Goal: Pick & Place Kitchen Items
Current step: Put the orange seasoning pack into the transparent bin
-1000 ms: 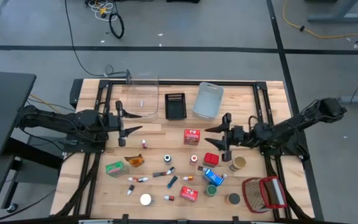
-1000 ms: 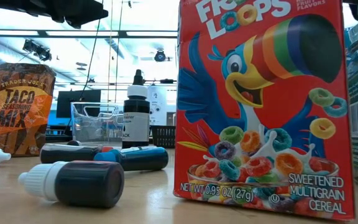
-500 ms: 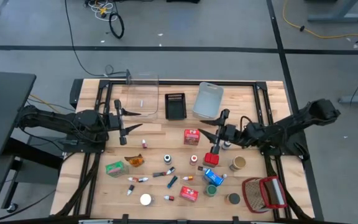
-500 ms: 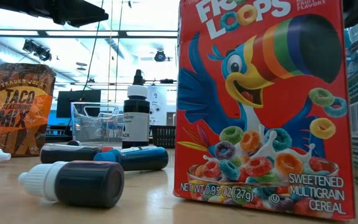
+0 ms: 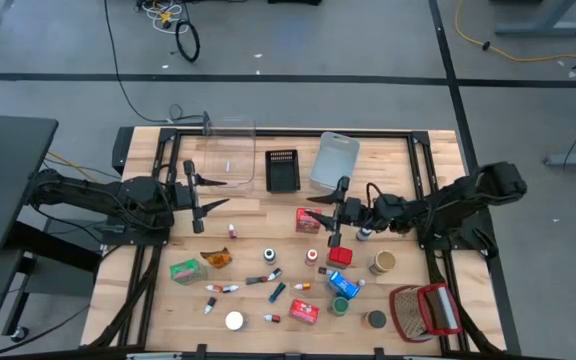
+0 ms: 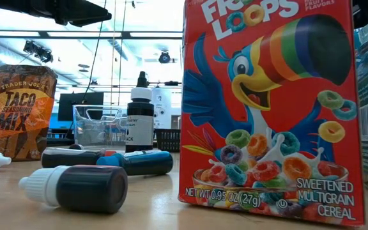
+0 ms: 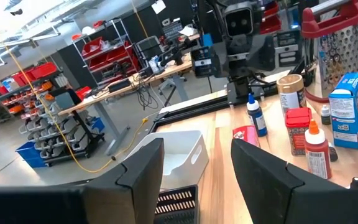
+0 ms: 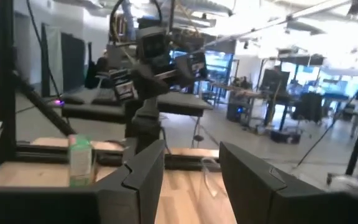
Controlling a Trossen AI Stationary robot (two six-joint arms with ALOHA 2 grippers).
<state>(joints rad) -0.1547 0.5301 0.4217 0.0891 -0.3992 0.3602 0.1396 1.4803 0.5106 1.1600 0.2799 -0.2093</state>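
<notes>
Froot Loops box [image 6: 268, 108] reading "Sweetened Multigrain Cereal", Trader Joe's Taco Seasoning Mix packet [image 6: 19, 110], my right gripper [image 5: 329, 213] unclenched, empty, moved leftward beside red box [image 5: 309, 220], left gripper [image 5: 200, 194] released, unmoved

Open right tool [image 8: 188, 171], green box [image 8: 81, 158], left arm [image 8: 151, 74] beyond

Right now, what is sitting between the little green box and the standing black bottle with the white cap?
The orange-brown taco seasoning packet lies between the green box and the black bottle. The high view shows it.
</notes>
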